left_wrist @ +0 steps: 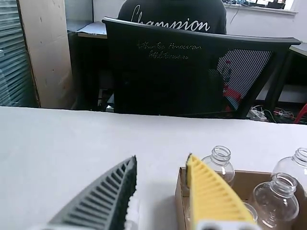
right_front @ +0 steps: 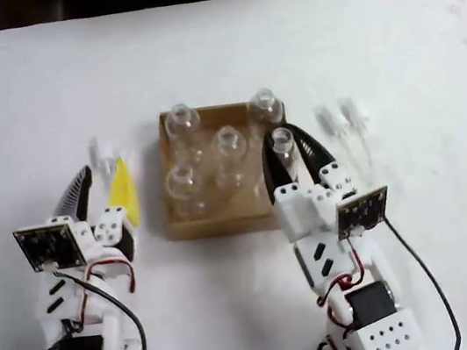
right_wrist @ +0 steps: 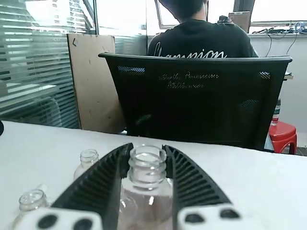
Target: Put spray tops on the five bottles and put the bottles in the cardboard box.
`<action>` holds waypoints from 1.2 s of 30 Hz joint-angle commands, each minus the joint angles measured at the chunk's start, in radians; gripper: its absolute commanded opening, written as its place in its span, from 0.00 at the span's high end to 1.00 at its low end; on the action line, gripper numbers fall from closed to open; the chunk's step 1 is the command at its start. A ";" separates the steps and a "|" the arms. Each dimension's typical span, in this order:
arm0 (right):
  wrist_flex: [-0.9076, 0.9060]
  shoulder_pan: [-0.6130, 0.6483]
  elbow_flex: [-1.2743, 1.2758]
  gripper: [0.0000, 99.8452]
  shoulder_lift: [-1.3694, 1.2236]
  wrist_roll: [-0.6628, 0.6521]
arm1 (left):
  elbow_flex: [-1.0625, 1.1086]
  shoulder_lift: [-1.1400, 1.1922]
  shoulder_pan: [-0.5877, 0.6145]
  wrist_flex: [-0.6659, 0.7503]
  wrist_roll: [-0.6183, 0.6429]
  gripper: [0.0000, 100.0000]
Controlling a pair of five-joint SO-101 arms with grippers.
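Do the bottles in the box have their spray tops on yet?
No, the bottles standing in the cardboard box all have bare, open necks.

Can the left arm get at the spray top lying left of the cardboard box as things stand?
Probably yes. The left gripper is open, and the spray top lies on bare table just ahead of it, with nothing between.

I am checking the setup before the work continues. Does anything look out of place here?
No. The bottles stand in the cardboard box with bare necks, while spray tops lie outside on the table. The right tool grips one bottle at the box's right edge.
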State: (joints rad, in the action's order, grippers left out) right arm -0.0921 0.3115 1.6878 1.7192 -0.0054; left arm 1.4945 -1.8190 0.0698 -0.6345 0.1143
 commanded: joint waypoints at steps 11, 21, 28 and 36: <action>0.285 -0.015 0.006 0.98 -0.280 -0.006 | 0.002 -0.010 -0.008 -0.002 0.011 0.84; 0.521 -0.035 -0.005 0.98 -0.654 -0.015 | 0.002 -0.010 -0.008 -0.002 0.011 0.84; 0.506 -0.050 -0.006 0.98 -0.662 -0.015 | 0.002 -0.010 -0.008 -0.002 0.011 0.84; 0.478 -0.050 -0.006 0.98 -0.662 -0.015 | 0.000 -0.010 -0.008 -0.002 0.011 0.84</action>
State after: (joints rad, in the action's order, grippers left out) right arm 0.3867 0.2762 1.6863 1.0610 -0.0084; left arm 1.4945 -1.8190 0.0698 -0.6345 0.1143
